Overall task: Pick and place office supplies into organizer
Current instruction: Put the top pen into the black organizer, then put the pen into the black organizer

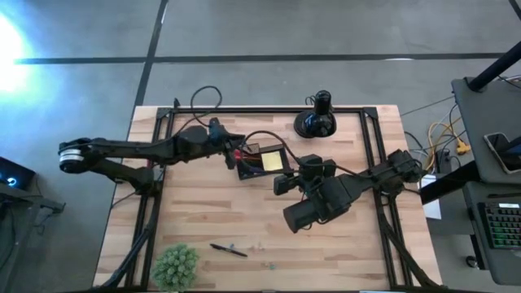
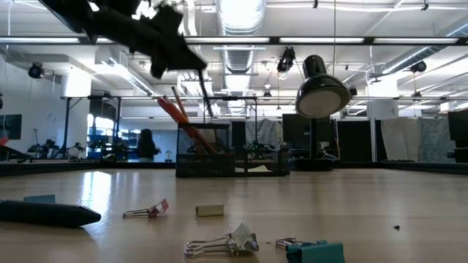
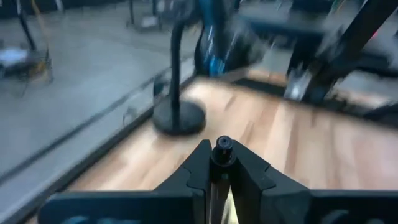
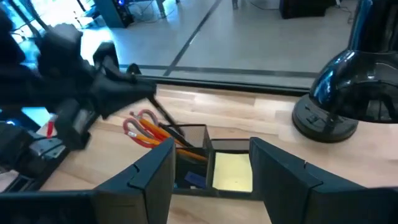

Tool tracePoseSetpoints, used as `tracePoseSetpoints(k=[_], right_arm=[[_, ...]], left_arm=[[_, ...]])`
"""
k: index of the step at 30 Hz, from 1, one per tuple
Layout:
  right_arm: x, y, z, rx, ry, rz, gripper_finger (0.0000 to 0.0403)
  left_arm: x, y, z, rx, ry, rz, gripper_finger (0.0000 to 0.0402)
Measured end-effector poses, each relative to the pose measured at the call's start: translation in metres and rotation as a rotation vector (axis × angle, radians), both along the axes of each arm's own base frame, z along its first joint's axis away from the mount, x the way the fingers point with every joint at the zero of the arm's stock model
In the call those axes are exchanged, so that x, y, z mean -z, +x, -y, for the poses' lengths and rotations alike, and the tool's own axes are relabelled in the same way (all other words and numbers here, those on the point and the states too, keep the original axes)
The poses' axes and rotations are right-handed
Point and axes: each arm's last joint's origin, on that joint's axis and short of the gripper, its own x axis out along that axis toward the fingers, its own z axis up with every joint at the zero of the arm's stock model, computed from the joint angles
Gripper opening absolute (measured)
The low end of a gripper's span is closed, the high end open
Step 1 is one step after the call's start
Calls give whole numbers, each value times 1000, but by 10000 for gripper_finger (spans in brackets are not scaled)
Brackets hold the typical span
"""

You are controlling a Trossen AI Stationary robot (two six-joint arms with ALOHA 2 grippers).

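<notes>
The organizer (image 1: 262, 161) is a dark mesh box at mid table. It holds the yellow sticky pad (image 4: 233, 171), red-handled scissors (image 4: 140, 124) and an orange pencil (image 4: 180, 146). My left gripper (image 1: 238, 155) is at the organizer's left end, shut on a thin black pen (image 4: 166, 117). My right gripper (image 4: 214, 180) hovers open just near of the organizer, above it, with nothing between its fingers. Another black pen (image 1: 228, 250) lies near the table's front edge. My left gripper pinches the black pen between its two fingertips; the pen's end (image 3: 222, 144) shows between them. The fingers come from the table's left, nearly level. The pen slants down from the fingers (image 2: 191, 62) toward the organizer's tall compartment, lifted clear of the table.
A black desk lamp (image 1: 316, 122) stands at the far side, right of the organizer. A green fuzzy ball (image 1: 175, 264) sits at the near left corner. Binder clips (image 2: 223, 243), a small eraser (image 2: 210, 210) and a teal piece (image 2: 316, 252) lie near the front edge.
</notes>
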Motion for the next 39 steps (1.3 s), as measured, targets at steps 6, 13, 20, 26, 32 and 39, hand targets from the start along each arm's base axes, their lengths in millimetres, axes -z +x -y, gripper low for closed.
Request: tracePoseSetpoints(k=[6, 13, 20, 26, 32, 39], right_arm=[[6, 1, 2, 10, -11, -18, 194], [8, 1, 2, 9, 8, -30, 194], [10, 1, 2, 7, 23, -43, 194], [14, 1, 1, 1, 59, -73, 194], [60, 24, -20, -466, 400, -392, 194], [119, 57, -45, -898, 410, -235, 194]], left_arm=[[26, 10, -3, -34, -19, -71, 18], [52, 25, -7, -60, -39, -164, 71], [39, 17, 15, -21, -152, -130, 214], [-19, -19, 41, 113, -147, -12, 265], [-19, -82, 79, 402, -173, -292, 233], [6, -112, 109, 565, -320, -422, 191]])
